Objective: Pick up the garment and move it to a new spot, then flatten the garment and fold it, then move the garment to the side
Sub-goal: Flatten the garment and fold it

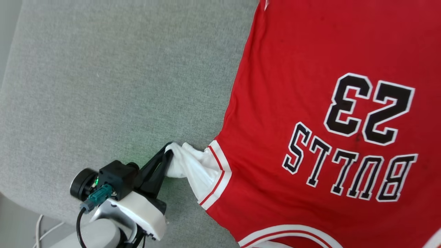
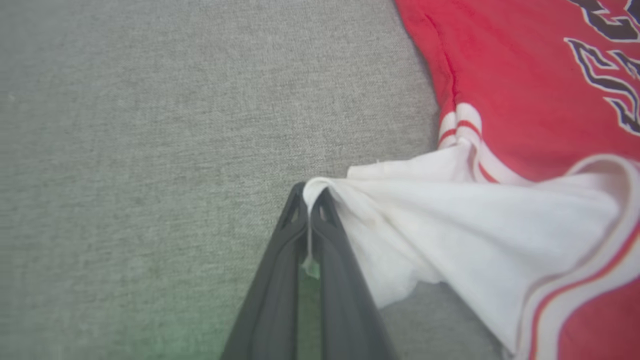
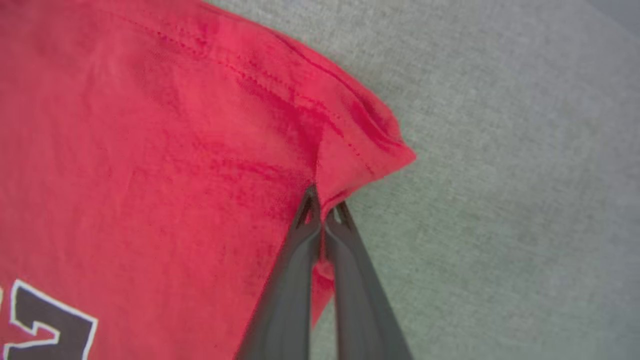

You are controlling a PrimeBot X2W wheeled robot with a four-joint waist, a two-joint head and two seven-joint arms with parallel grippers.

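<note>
Jaws of the left gripper (image 2: 311, 192) are clenched on the tip of the white sleeve (image 2: 450, 225), a thin fold of cloth pinched between the two dark fingers. A small scrap lower down between them is blurred, possibly more of the same cloth. From that pinch the sleeve fans out, drawn into a taut, wrinkled cone toward its red-and-white striped trim.

Jaws of the right gripper (image 3: 325, 200) are likewise clamped on red fabric just inside a stitched hem corner (image 3: 365, 145), which puckers up around the fingertips.

In the head view the left gripper (image 1: 168, 146) sits beside the garment (image 1: 310, 86), which lies spread with "BULLS 23" face up and upside down. Its side edge runs diagonally from the top centre down to the sleeve (image 1: 193, 165), and the red body runs out of frame on the right.

Left of that edge the grey upholstered surface (image 1: 103, 86) lies bare and wide. Its rounded border curves past the lower left corner, with a white cable (image 1: 44, 230) on the floor beyond.
</note>
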